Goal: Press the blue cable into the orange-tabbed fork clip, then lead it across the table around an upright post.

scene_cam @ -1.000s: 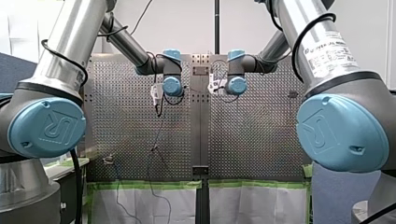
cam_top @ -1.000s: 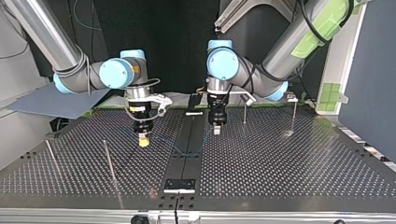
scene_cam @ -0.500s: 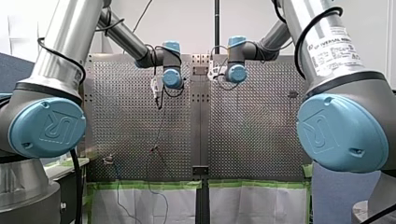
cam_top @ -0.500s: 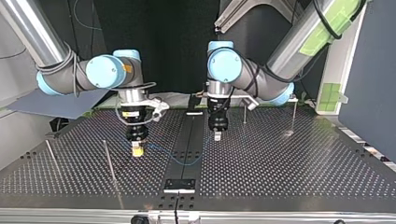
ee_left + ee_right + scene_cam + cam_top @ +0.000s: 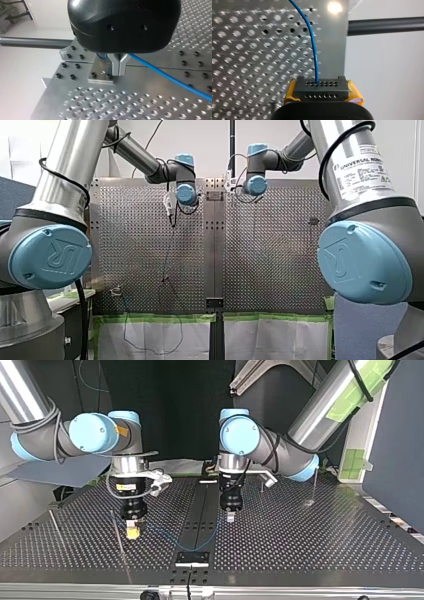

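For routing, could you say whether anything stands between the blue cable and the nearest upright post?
Nothing visible does: only perforated table lies between the thin blue cable in my right gripper and the slim metal post beside it.

The counter (image 5: 270,250) is overlooked from behind the shoulders in the front view, and faced from across in the top view. The left claw (image 5: 119,67) and right claw (image 5: 322,88) are framed close by the wrist views; the blue cable (image 5: 162,75) is shared by both.
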`<state>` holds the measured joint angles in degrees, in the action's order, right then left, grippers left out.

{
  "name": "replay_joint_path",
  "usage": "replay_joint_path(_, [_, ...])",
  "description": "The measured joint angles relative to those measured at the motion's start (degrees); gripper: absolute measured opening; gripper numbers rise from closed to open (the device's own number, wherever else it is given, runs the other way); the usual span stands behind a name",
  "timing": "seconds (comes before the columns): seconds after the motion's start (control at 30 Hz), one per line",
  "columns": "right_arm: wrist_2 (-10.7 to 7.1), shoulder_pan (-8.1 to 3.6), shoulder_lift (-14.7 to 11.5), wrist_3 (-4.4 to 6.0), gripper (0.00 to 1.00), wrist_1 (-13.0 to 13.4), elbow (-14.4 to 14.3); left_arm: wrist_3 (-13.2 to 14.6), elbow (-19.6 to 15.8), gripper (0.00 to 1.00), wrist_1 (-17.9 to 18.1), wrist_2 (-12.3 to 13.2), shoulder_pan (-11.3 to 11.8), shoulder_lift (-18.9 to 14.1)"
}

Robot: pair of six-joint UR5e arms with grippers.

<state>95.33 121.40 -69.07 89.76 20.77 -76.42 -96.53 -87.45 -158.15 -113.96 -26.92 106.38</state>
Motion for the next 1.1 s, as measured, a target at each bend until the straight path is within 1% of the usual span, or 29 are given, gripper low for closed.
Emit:
replay_joint_path(0.17, [0.17, -0.61, -1.4, 0.12, 0.00, -1.8, 0.3, -0.2, 1.7, 0.00, -0.5, 1.1, -0.1, 0.0])
replay_joint_path(0.37, [1.01, -1.54, -3.3, 0.13, 0.00, -4.5, 0.4, -0.5, 3.6, 0.00, -1.2, 3.1, -0.2, 0.0])
replay_joint_path(0.57, [1.33, -2.88, -4.5, 0.24, 0.00, -6.5, 0.5, -2.5, 5.8, 0.00, -2.3, 6.3, -0.2, 0.0])
replay_joint_path(0.63, [1.42, -3.54, -4.8, 0.28, 0.00, -7.3, 0.5, -3.4, 6.8, 0.00, -2.7, 7.5, -0.2, 0.0])
replay_joint_path(0.77, [1.44, -5.42, -6.0, 0.46, 0.00, -8.6, 0.6, -5.1, 8.7, 0.00, -3.5, 9.0, -0.3, 0.2])
replay_joint_path(0.87, [0.97, -7.10, -7.3, 0.77, 0.00, -9.6, 0.6, -6.1, 10.4, 0.00, -4.2, 9.6, -0.4, 0.3])
replay_joint_path(1.0, [-0.75, -9.52, -8.9, 1.37, 0.00, -10.5, 0.6, -7.8, 12.5, 0.00, -5.0, 10.6, -0.5, 0.9])
replay_joint_path(1.1, [-1.61, -11.27, -9.3, 1.70, 0.00, -10.8, 0.6, -8.2, 13.7, 0.00, -5.9, 11.2, -0.8, 1.9])
